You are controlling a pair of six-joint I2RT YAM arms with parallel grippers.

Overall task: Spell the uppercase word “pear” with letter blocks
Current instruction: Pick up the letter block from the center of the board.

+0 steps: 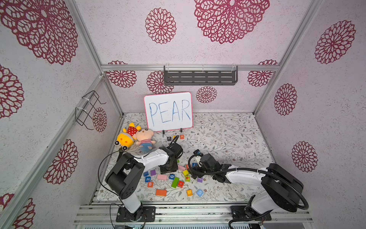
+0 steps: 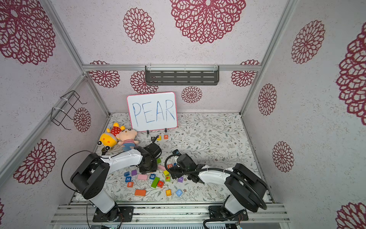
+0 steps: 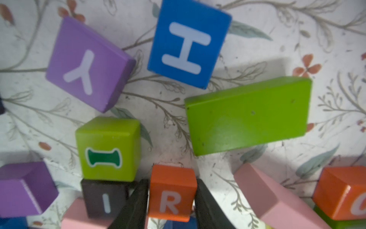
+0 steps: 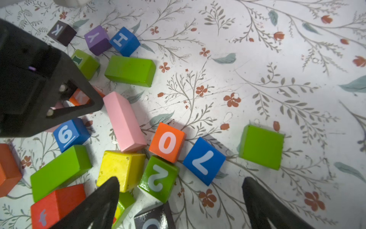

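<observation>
In both top views three letters stand in a row just in front of the whiteboard (image 1: 168, 112), parallel to its lower edge. They are the P block (image 1: 169, 138), the E block (image 2: 159, 138) and the A block (image 1: 181, 136), faces up and reading the same way as the writing on the whiteboard. Three of the four therefore look placed, and the spot just beside A, on the side away from E, is bare desk (image 1: 198, 138). The R block cannot be seen here, as the left arm covers it among the loose blocks well in front of the whiteboard. In the left wrist view the left end effector (image 3: 171, 183) is still closing on the R block (image 3: 172, 195), one finger beside each of two opposite sides. Whether the block is off the desk I cannot tell. Being a cube it has no long axis; its white R faces up at the camera, the letter's foot toward the wrist. In the right wrist view the right end effector (image 4: 180, 181) is spread wide over other loose blocks, gripping nothing. What is left, I judge, is to carry R to the whiteboard and set it beside A, reading the same way as the row.
</observation>
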